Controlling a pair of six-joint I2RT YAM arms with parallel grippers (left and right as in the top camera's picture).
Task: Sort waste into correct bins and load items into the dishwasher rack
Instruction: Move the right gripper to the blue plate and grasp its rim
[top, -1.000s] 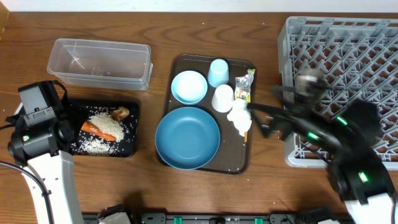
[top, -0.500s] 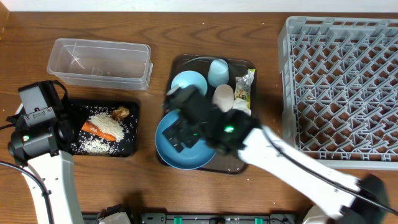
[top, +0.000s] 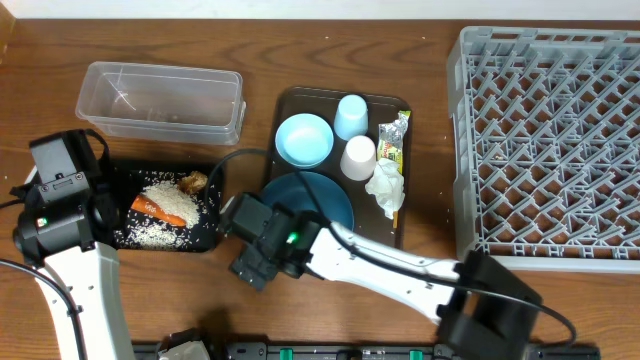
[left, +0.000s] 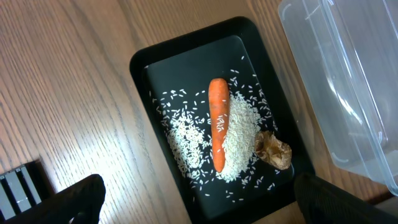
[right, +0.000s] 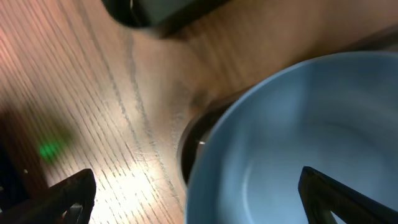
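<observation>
Left of the serving tray (top: 380, 103), the left pincer (left: 199, 202) hangs wide apart above the black tray (top: 213, 238), where carrot (top: 158, 210), rice (top: 160, 192) and brown lump (top: 195, 181) lie as before. The right pincer (right: 199, 199), a second ago over the dishwasher rack (top: 545, 140) right of the serving tray, has swept to the blue dish (top: 325, 195) at that tray's front-left corner, fingers spread and empty: dish loading appears next. Napkin (top: 385, 185) and wrapper (top: 393, 135) stay at its right edge; brown wooden table (top: 400, 50), no room visible

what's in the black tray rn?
Black tray holds a carrot lying on a rice heap, with a brown lump beside it. Anything under the rice is hidden.
</observation>
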